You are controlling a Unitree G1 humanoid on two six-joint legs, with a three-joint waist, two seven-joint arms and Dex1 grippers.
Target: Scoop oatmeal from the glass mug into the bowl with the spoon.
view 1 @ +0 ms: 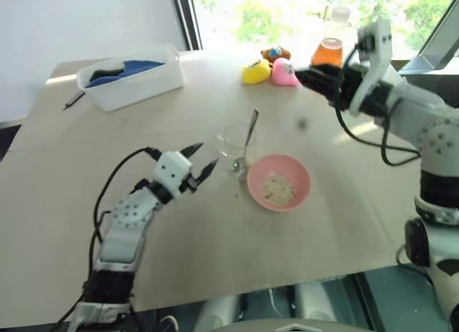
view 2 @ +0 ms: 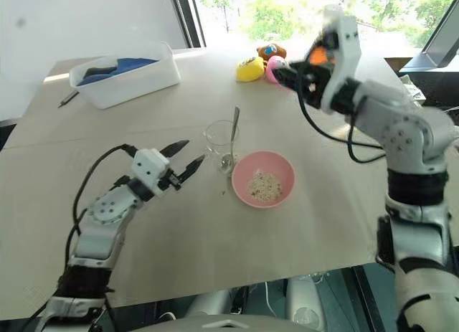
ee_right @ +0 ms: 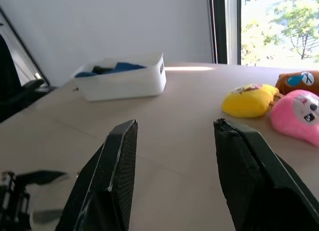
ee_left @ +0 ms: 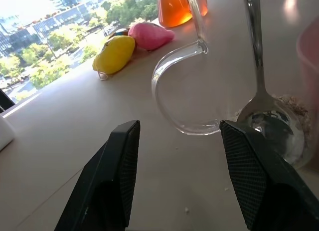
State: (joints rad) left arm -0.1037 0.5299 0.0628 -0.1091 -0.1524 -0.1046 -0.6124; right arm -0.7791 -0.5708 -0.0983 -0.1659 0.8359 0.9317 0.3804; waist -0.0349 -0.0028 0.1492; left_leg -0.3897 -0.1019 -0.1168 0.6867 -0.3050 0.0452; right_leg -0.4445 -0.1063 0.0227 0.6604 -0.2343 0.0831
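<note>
Glass mug (view 1: 237,147) stands mid-counter (view 1: 344,224), spoon (view 1: 248,136) inside, touching the pink bowl (view 1: 279,182) holding oatmeal (view 1: 277,188). Left pincer (view 1: 202,160), spread and empty, sits just beside the mug. Right pincer (view 1: 310,78), spread and empty, hangs near the far edge. Left wrist view reveals the mug's handle (ee_left: 174,81).

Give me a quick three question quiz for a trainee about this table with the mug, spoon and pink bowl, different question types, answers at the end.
1. True or false: the spoon stands inside the glass mug.
2. Multiple choice: where is the visible heap of oatmeal? A) in the white tub B) in the pink bowl C) on the yellow toy
3. Fill in: the left gripper, beside the mug, has its jaws ____.

Key: 1 true; 2 B; 3 open, holding nothing.
</note>
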